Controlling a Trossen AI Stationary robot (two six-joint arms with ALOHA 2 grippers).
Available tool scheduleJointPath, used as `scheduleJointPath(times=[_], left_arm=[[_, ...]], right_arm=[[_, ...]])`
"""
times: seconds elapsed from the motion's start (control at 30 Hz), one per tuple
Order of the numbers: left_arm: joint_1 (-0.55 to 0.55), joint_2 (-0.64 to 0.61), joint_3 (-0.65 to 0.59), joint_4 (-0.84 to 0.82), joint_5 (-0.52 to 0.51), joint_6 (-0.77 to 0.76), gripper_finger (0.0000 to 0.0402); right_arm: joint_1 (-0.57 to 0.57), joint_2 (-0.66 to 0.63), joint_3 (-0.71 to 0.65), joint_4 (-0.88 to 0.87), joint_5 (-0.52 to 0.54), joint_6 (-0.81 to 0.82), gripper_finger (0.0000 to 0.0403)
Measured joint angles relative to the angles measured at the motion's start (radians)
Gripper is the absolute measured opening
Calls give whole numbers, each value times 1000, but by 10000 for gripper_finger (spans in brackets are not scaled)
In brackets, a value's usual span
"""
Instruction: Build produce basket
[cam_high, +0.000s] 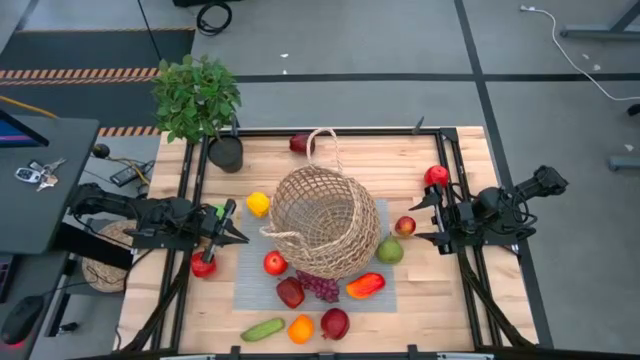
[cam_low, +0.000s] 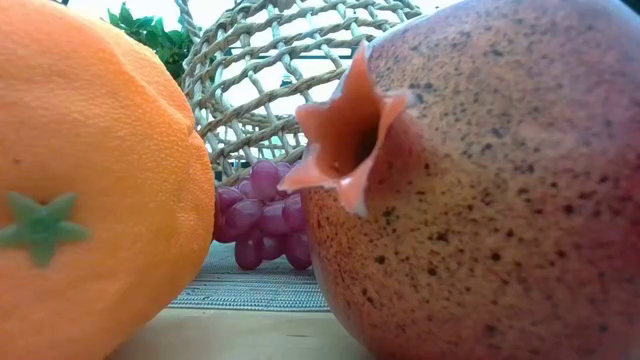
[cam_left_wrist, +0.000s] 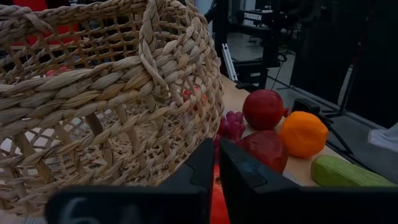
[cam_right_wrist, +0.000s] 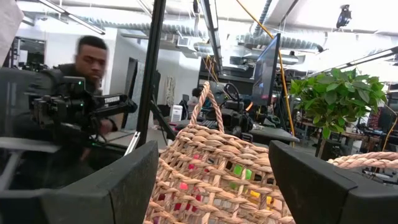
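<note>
We see the basket (cam_high: 325, 222) standing upright on the mat (cam_high: 385, 290) mid-worktop, with nothing in it and produce ringed around. Our left hand (cam_high: 238, 229), fingers together, empty, sits just beside its rim; our right hand (cam_high: 425, 221), fingers apart, waits well off. We count several apples, one lemon (cam_high: 258, 204), one orange (cam_high: 300, 328), one cucumber (cam_high: 262, 328).
</note>
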Motion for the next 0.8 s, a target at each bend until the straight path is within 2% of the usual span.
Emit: scheduleJointPath(times=[0.5, 0.67, 0.8], left_arm=[[0, 0, 0, 6, 0, -6, 28], [0, 0, 0, 112, 0, -228, 32], [1, 0, 0, 178, -3, -264, 33]], right_arm=[[0, 0, 0, 0, 0, 0, 310], [0, 0, 0, 0, 0, 0, 310], [0, 0, 0, 0, 0, 0, 310]])
